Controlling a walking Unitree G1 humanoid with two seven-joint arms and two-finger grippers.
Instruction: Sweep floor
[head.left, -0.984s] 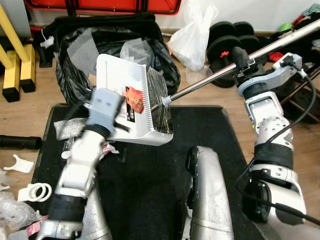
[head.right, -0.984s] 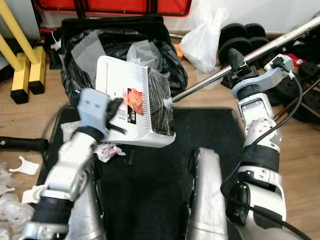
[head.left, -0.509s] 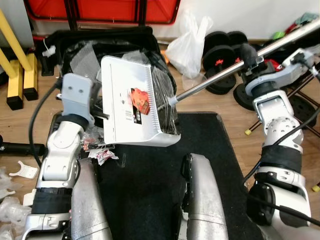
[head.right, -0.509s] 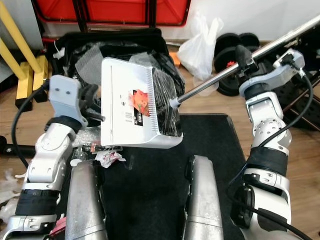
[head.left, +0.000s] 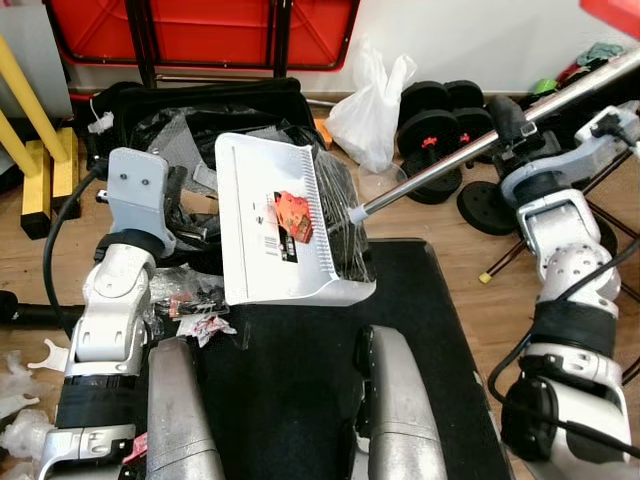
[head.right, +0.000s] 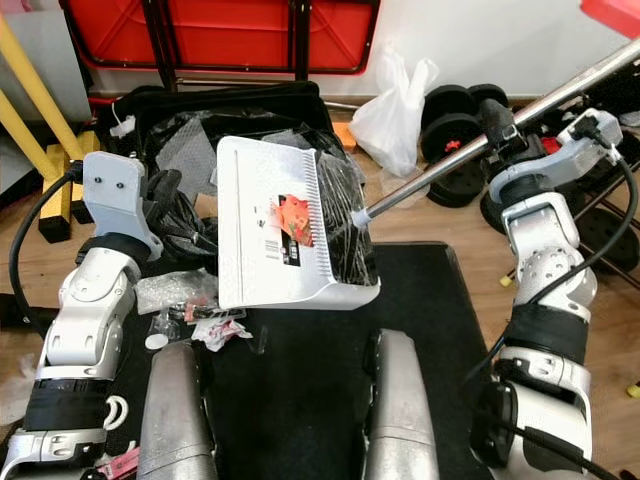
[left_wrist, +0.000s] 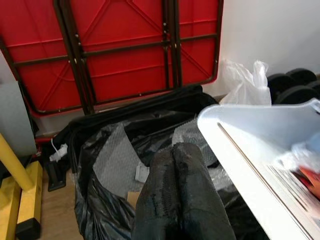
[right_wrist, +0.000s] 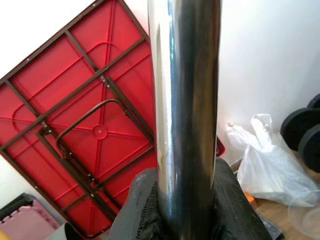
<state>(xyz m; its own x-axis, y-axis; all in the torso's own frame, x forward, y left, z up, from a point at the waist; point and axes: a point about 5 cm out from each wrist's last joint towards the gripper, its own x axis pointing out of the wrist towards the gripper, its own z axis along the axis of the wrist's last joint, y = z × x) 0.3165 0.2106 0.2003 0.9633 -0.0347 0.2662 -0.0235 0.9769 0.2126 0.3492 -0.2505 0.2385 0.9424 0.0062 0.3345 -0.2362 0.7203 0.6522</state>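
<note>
Emptying step: white dustpan with wrappers was held tilted just in front of the black trash bag. Left gripper pressed together, empty, beside the bag. Right gripper pinched the steel handle. Next likely needs steeper tipping over the bag.

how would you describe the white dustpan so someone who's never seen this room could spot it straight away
Start at the red folded table leaning on the back wall, then drop to the open black rubbish bag below it. The white dustpan hangs tilted at the bag's front edge, on a long chrome handle gripped by the right pincer. It is the one large flat white thing there, with a red scrap on it.
</note>
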